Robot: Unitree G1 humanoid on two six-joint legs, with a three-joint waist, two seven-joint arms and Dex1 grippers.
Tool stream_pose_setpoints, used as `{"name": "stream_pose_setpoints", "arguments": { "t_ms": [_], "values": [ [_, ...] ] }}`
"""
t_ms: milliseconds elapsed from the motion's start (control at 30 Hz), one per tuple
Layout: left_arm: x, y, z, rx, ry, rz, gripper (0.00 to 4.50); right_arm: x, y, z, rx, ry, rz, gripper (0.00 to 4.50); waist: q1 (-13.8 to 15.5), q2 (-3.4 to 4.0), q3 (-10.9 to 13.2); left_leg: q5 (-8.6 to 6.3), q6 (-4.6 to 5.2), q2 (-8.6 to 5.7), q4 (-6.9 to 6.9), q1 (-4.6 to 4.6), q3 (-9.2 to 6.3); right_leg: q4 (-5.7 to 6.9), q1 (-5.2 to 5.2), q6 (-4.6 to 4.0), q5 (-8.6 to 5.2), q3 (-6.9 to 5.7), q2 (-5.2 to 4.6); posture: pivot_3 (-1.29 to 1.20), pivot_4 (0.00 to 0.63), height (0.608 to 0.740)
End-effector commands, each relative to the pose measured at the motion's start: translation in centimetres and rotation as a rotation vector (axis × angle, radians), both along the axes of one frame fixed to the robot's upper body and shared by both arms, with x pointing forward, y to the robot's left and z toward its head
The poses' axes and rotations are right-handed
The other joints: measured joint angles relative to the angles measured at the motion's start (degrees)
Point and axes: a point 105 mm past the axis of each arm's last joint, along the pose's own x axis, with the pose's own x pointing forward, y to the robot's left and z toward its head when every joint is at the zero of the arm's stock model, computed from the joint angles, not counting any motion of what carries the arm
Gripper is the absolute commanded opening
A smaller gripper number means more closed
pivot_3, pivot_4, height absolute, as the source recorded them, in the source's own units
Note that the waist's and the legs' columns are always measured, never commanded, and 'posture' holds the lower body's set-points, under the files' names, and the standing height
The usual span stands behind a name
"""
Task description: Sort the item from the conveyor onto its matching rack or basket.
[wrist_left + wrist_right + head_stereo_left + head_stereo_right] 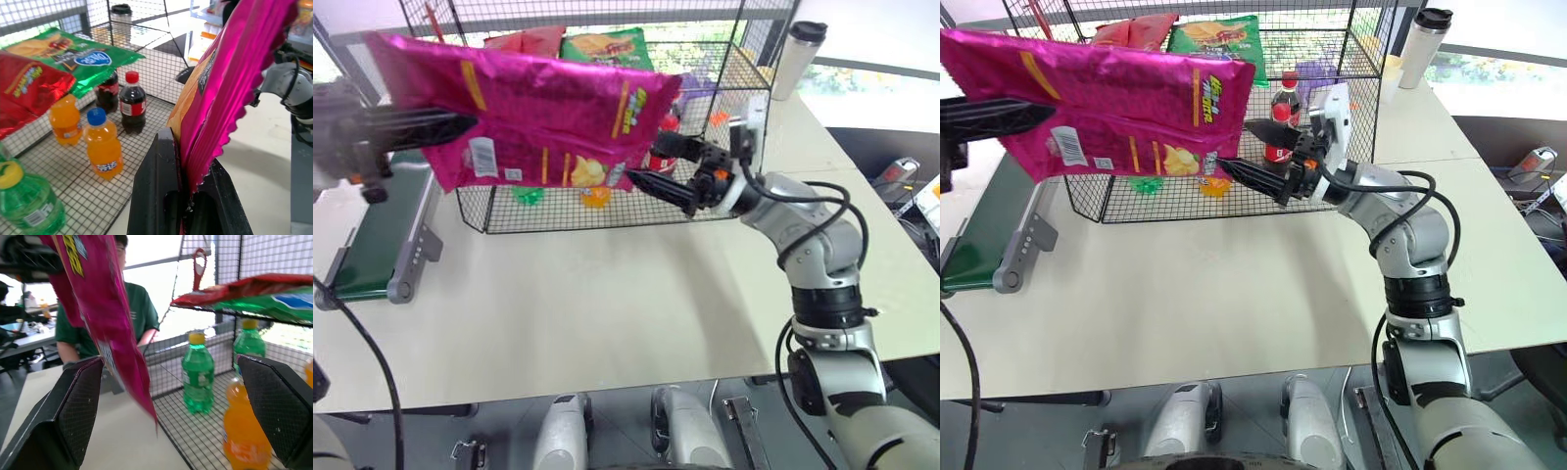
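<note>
Glossy magenta-pink chip bag (538,117), upper left of frame: our left gripper (188,196) clamps its crimped edge while our wide-open right gripper (671,166) brackets the far end, presumably for a steadying hold before the black wire-mesh rack (724,201).

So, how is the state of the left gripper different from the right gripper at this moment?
The left gripper is shut on the pink chip bag and holds it up in front of the wire rack; the right gripper is open and holds nothing. The left gripper pinches the bag's crimped end, while the right gripper's fingers stand on either side of the bag's other end, apart from it. Both have black fingers.
</note>
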Motion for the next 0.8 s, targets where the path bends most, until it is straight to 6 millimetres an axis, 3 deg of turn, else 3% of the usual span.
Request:
{"name": "stream_pose_setpoints", "arguments": {
  "t_ms": [33, 100, 200, 367, 467, 633, 667, 700, 800],
  "values": [
    [-0.2, -0.7, 1.0, -0.004, -0.066, -0.047, 0.03, -1.9, 1.6, 2.2, 0.051, -0.047, 0.147, 4.50, 0.0, 0.00, 0.0, 0.00, 0.00, 0.00, 0.00, 0.00, 0.00, 0.00, 0.00, 0.00, 0.00, 0.00, 0.00, 0.00, 0.150, 0.740],
    [0.0, -1.0, 0.8, -0.011, -0.067, -0.059, 0.03, -2.4, 2.2, 2.2, 0.050, -0.045, 0.190, 4.50, 0.0, 0.00, 0.0, 0.00, 0.00, 0.00, 0.00, 0.01, 0.00, 0.00, 0.01, 0.00, 0.00, 0.00, 0.00, 0.00, 0.150, 0.740],
    [0.3, -1.3, 0.5, -0.011, -0.063, -0.074, 0.00, -2.4, 2.5, 2.1, 0.056, -0.034, 0.204, 3.64, 0.1, 0.00, 0.0, 0.00, 0.00, 0.00, 0.02, 0.00, -0.01, 0.01, 0.02, 0.00, 0.00, -0.01, 0.00, 0.00, 0.150, 0.740],
    [0.9, -1.0, 0.2, -0.009, -0.076, -0.057, 0.00, -2.6, 2.3, 1.8, 0.051, -0.033, 0.211, 1.23, 0.0, 0.00, 0.0, 0.00, 0.00, -0.01, 0.02, 0.01, -0.01, 0.01, 0.01, 0.00, 0.00, 0.00, -0.01, 0.00, 0.150, 0.740],
    [1.2, -0.9, -0.1, -0.025, -0.080, -0.057, 0.00, -2.9, 2.2, 1.7, 0.036, -0.042, 0.215, 0.07, 0.1, 0.00, 0.0, 0.00, 0.00, -0.01, 0.02, 0.01, 0.00, 0.01, 0.01, 0.00, 0.00, 0.00, -0.01, 0.00, 0.150, 0.740],
    [1.4, -1.2, -0.6, -0.054, -0.052, -0.076, 0.00, -3.1, 2.1, 1.6, 0.018, -0.044, 0.203, 0.07, 0.1, 0.00, 0.0, 0.00, 0.00, -0.01, 0.03, 0.00, 0.00, 0.01, 0.01, 0.01, 0.00, 0.00, -0.01, 0.00, 0.150, 0.740],
    [1.4, -1.1, -0.8, -0.065, -0.034, -0.082, 0.56, -3.1, 2.0, 1.7, 0.016, -0.046, 0.194, 0.00, 0.1, 0.00, 0.0, 0.00, 0.00, -0.01, 0.03, 0.00, 0.00, 0.01, 0.01, 0.00, 0.00, 0.00, -0.01, 0.00, 0.150, 0.740],
    [1.5, -1.0, -1.1, -0.067, -0.017, -0.081, 0.76, -3.1, 1.8, 1.8, 0.012, -0.049, 0.185, 0.00, 0.1, 0.00, 0.0, 0.00, 0.00, -0.01, 0.03, 0.01, 0.00, 0.01, 0.01, 0.00, 0.00, 0.00, -0.01, 0.00, 0.150, 0.740],
    [1.4, -0.6, -1.7, -0.093, 0.014, -0.083, 2.05, -3.1, 1.1, 1.9, -0.004, -0.060, 0.144, 0.00, 0.1, 0.00, 0.0, 0.00, 0.00, -0.01, 0.03, 0.01, 0.00, 0.02, 0.01, 0.00, 0.00, 0.00, -0.01, 0.00, 0.150, 0.740]
  ]
}}
